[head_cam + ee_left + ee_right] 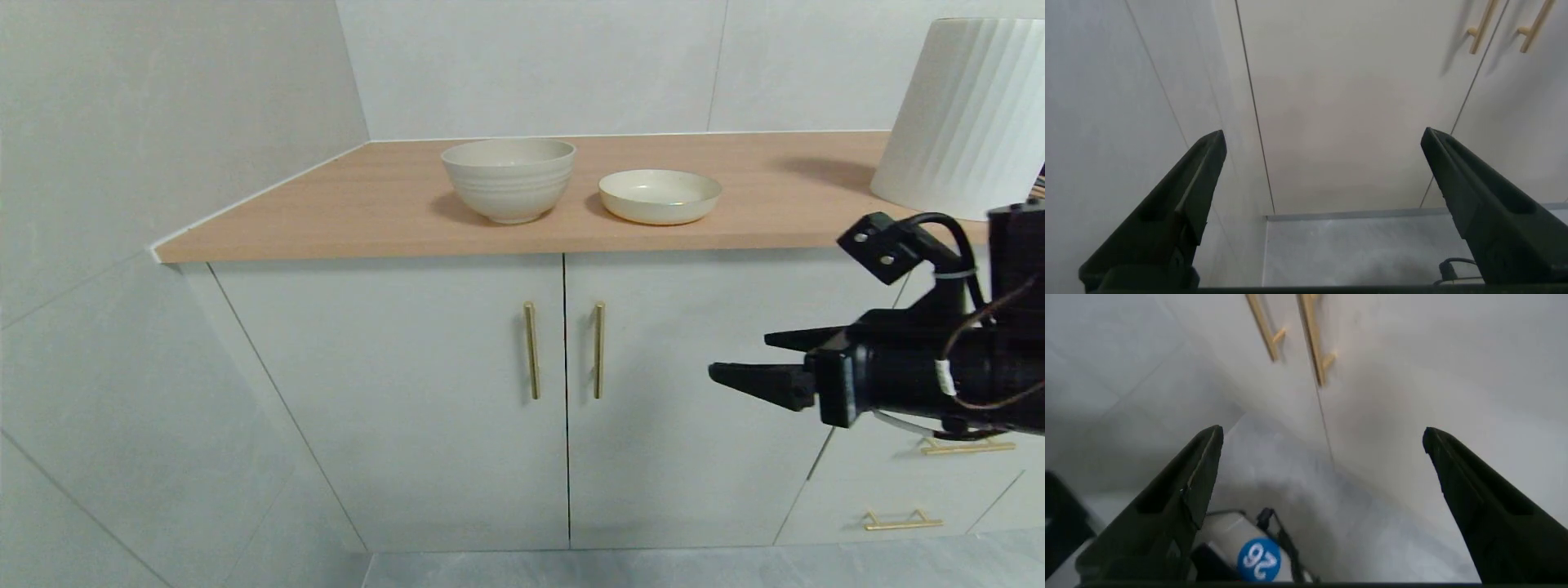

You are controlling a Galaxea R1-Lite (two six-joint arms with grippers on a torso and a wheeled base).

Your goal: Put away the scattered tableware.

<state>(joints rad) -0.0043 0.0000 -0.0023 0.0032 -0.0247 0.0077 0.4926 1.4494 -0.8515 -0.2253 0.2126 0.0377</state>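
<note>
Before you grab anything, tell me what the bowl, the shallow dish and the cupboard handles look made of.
Bowl: likely glazed ceramic, pale grey, ribbed bands, soft sheen. Shallow dish: cream, glossier, small glints inside; ceramic or perhaps melamine. Cupboard handles: brushed brass-coloured metal, thin bars with a dull gleam.

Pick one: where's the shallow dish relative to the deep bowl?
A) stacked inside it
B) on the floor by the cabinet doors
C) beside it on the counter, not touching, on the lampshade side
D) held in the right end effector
C: the shallow dish sits on the countertop with a gap of bare wood between it and the deep bowl, on the side toward the white lampshade.
</note>
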